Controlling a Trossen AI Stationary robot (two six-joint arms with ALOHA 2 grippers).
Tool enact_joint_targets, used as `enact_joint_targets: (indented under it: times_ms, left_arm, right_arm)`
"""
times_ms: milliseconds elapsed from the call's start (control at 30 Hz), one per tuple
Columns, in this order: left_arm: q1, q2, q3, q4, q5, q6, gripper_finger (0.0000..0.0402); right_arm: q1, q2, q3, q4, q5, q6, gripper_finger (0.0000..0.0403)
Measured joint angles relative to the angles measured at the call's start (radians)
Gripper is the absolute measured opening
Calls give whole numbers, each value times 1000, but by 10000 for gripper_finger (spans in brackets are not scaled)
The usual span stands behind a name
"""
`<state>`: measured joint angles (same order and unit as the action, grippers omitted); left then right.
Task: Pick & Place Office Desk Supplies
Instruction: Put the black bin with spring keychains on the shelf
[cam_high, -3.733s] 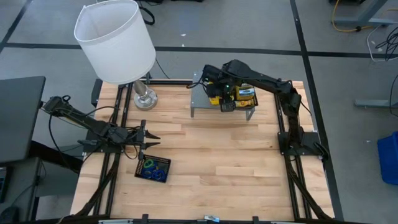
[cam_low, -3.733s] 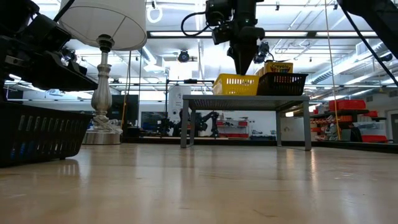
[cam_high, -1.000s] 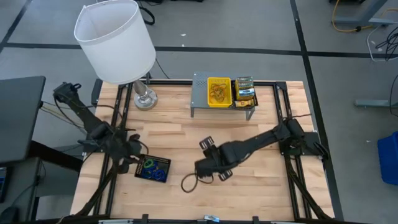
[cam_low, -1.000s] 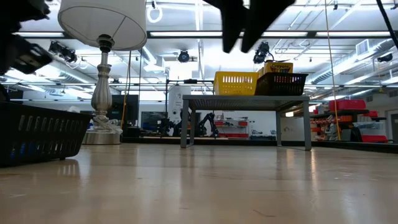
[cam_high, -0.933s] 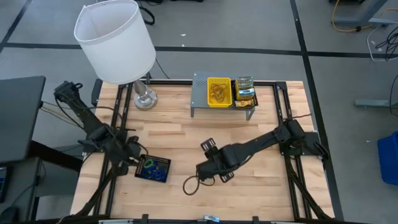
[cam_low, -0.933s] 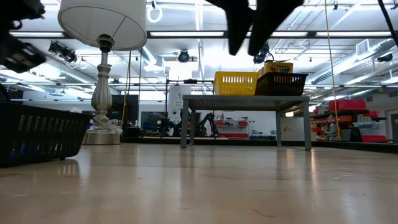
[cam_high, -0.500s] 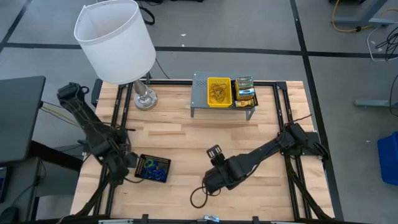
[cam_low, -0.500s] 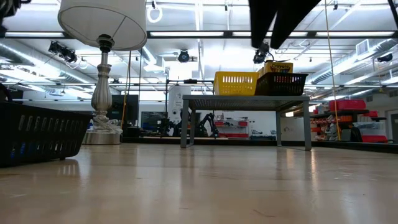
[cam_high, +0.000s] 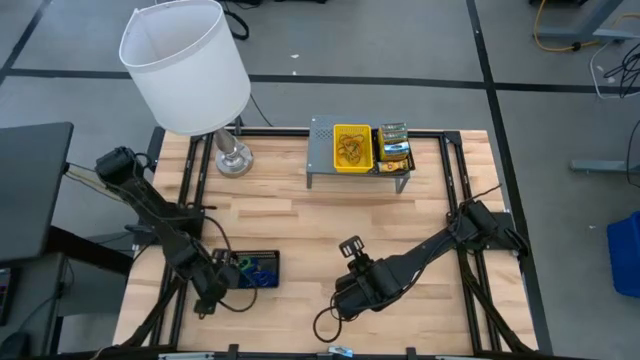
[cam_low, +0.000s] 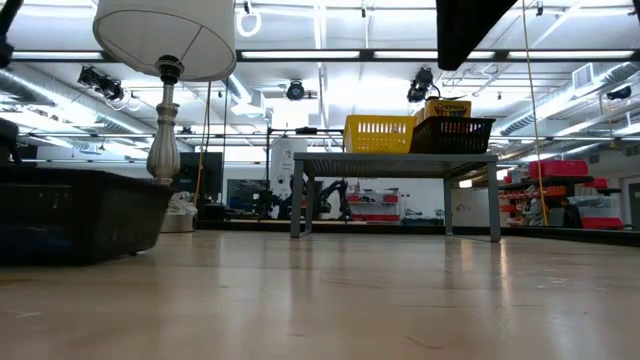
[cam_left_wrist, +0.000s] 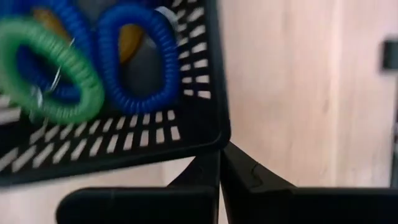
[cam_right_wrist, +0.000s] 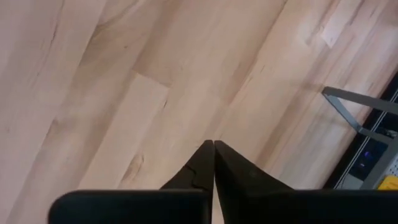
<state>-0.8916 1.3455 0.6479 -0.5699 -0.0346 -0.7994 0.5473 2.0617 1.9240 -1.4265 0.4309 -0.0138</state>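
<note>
A black mesh tray (cam_high: 256, 270) (cam_low: 80, 215) holding green, blue and orange coiled bands (cam_left_wrist: 140, 59) sits on the wooden table near its left front. My left gripper (cam_high: 226, 283) (cam_left_wrist: 221, 155) is shut, its tips at the tray's near-left corner. My right gripper (cam_high: 338, 303) (cam_right_wrist: 214, 149) is shut and holds nothing, above bare wood near the table's front middle. On the grey shelf (cam_high: 322, 165) at the back stand a yellow tray (cam_high: 352, 147) and a black tray with crayon boxes (cam_high: 396, 148). My left gripper has its shut fingertips against the mesh tray's outer corner (cam_left_wrist: 219, 138), low on the wall. The fingers come slanting down from the table's left and near side. The tray rests on the table. Whether any mesh is caught between the tips, I cannot tell.
A lamp with a big white shade (cam_high: 185, 65) stands at the back left, its base (cam_high: 232, 158) on the table. The shelf's legs (cam_low: 300, 205) stand on the far half. Bare wood lies between the shelf and both grippers.
My left gripper has gone toward the table's near edge, down to the mesh tray's near-left corner. The tray has slid a little toward the right and turned slightly. My right gripper has moved toward the near edge.
</note>
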Motion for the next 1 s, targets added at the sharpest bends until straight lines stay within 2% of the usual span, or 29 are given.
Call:
enact_joint_targets:
  times_ms: [233, 467, 633, 767, 900, 1000]
  left_arm:
    - [94, 48, 0, 233, -28, 186, 2]
    - [274, 113, 0, 424, -48, 438, 1]
    - [422, 189, 0, 664, -38, 625, 1]
    - [516, 239, 0, 875, 24, 725, 1]
    - [531, 217, 0, 955, 44, 789, 1]
    - [504, 151, 0, 934, -8, 824, 1]
  right_arm:
    - [7, 0, 0, -12, 3, 14, 6]
    - [5, 0, 0, -8, 3, 24, 7]
    - [5, 0, 0, 21, 0, 25, 5]
    - [3, 0, 0, 28, -8, 25, 11]
    - [-7, 0, 0, 44, -50, 25, 10]
    - [-17, 0, 0, 80, -92, 24, 8]
